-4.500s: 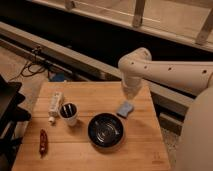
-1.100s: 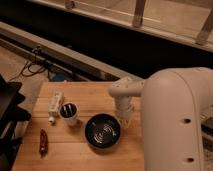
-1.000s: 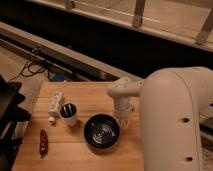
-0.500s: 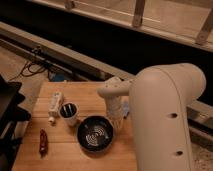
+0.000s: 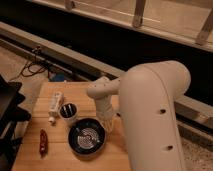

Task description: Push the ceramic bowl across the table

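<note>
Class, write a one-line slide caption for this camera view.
Robot's pincer low beside the black ceramic bowl on the wooden table, a small cup close by.

The table (image 5: pixel 56 159) bears the ceramic bowl (image 5: pixel 87 139), cup (image 5: pixel 68 113), white tube (image 5: pixel 55 103), red chili pepper; hand (image 5: pixel 107 126) beside the bowl.

ceramic bowl (image 5: pixel 86 139) (on table (image 5: pixel 31 159)), end effector (image 5: pixel 108 127) beside

A small white cup (image 5: pixel 68 113) stands just beside a lying white bottle (image 5: pixel 55 103); a red chili pepper lies nearer the camera. The gripper (image 5: pixel 107 128) sits low, right of the cup.
</note>
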Motion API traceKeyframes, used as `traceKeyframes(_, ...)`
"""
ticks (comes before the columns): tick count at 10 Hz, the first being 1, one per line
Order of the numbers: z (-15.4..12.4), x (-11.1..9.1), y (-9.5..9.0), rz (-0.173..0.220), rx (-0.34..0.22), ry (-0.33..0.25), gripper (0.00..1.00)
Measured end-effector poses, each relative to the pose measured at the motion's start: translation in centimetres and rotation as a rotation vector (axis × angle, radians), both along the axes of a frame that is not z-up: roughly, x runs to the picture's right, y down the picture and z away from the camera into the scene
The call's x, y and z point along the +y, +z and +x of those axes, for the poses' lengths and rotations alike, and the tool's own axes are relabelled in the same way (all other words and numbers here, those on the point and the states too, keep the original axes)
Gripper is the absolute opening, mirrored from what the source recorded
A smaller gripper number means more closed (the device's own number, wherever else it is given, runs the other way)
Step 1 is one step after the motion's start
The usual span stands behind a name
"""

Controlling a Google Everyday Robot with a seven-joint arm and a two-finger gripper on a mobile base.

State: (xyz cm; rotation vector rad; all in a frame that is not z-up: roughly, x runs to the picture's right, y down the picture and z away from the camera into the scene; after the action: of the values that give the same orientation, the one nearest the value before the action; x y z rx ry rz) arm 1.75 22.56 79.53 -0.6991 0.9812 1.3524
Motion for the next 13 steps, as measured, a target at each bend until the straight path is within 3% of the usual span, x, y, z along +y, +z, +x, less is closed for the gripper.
traceKeyframes(5, -1.8, 0.1, -0.5, -0.042, -0.023, -0.007, 0.03)
traceKeyframes(8, -2.6, 0.1, -0.6, -0.062, -0.031, -0.014, 0.22)
traceKeyframes(11, -3.5, 0.2, -0.8, -0.077, -0.036, -0.024, 0.06)
traceKeyframes(13, -3.5, 0.4, -1.0, -0.089, -0.033, -0.025, 0.06)
